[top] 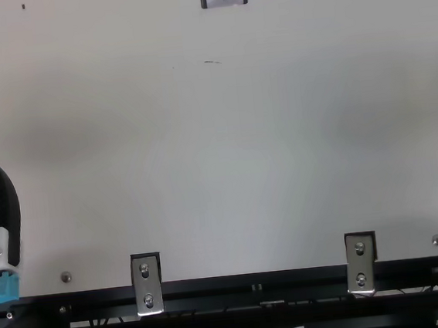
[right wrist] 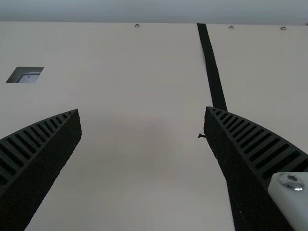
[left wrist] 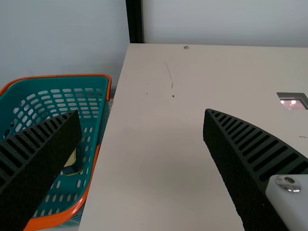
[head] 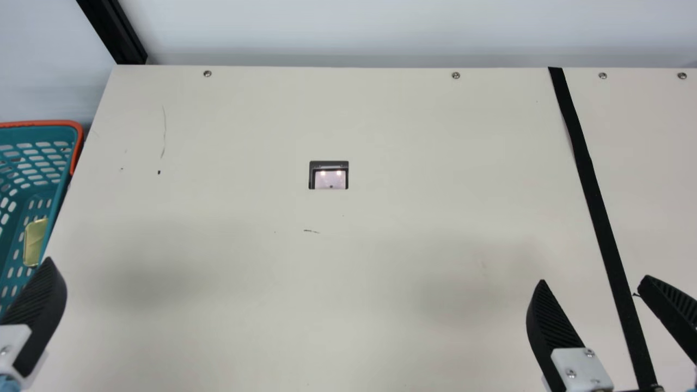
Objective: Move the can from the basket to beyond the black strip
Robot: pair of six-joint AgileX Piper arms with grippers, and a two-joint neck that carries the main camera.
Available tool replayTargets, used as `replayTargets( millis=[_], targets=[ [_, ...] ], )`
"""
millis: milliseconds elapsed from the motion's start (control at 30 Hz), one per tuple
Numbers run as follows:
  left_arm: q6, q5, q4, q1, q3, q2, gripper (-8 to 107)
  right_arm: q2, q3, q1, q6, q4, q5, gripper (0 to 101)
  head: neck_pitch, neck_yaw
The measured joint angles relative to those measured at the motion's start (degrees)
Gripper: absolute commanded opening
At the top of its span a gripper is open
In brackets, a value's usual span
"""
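Main view: teal basket (head: 80, 139) with orange rim at 9 o'clock, beside the bench (head: 348, 283). Can (head: 35, 242) inside it, gold end showing, toward the bench side. Black strip (head: 588, 179) runs across bench from 2 to 4 o'clock. Left pincer (head: 38, 321) at 8 o'clock, one finger showing; right pincer (head: 594, 281) at 4 o'clock, fingers spread, strip between them. Small cutout (head: 329, 179) near the middle.

Top view: same cutout at 12 o'clock, one left finger at 9, edge of a right finger at 3, metal bracket (top: 147, 283) at 7.

Left wrist view: fingers spread wide; can in basket, partly behind one finger.

Right wrist view: fingers spread wide above bench, one partly covering the strip.
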Motion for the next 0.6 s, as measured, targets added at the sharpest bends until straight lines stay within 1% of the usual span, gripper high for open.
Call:
replayTargets(
  millis=[600],
  targets=[
    [0.0,0.0,0.0,0.0,0.0,0.0,90,0.0,0.0,0.0,0.0,0.0,0.0,101,0.0,0.0]
  ],
)
